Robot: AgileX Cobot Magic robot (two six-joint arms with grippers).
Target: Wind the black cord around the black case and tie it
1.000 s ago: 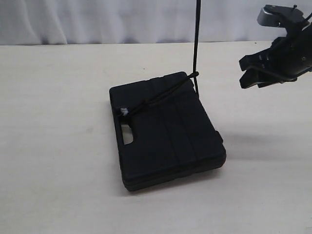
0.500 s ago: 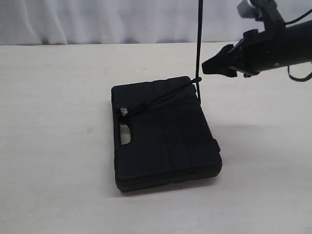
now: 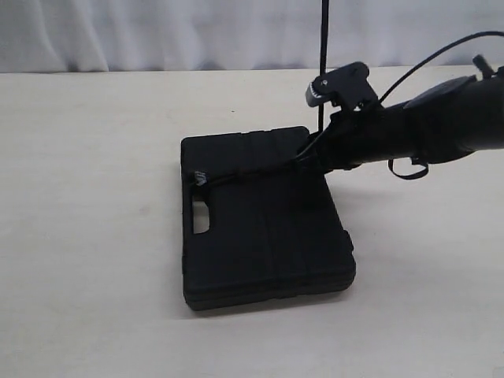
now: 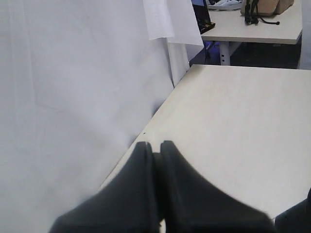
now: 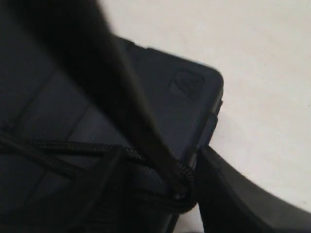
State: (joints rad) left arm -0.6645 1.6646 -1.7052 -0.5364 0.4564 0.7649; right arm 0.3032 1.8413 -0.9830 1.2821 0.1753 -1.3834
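Note:
The black case (image 3: 268, 228) lies flat on the table, handle slot to the left. The black cord (image 3: 324, 47) rises taut from the case's far right corner and leaves the top of the exterior view; another stretch (image 3: 252, 172) crosses the lid towards the handle. My right gripper (image 3: 311, 157) is down at that corner, open, with a finger on each side of the cord (image 5: 146, 141) where it bends over the case (image 5: 160, 102). In the left wrist view my left gripper (image 4: 154, 144) is shut high above the table, with a thin dark strip between its jaws.
The pale table (image 3: 94, 260) surrounds the case, with a white curtain (image 3: 157, 31) along its far edge. The right arm's cable (image 3: 425, 55) loops above the arm. Another table with clutter (image 4: 257, 24) shows far off in the left wrist view.
My right arm swung down and left from the upper right to the case's far right corner, around the cord. The case shifted slightly on the table.

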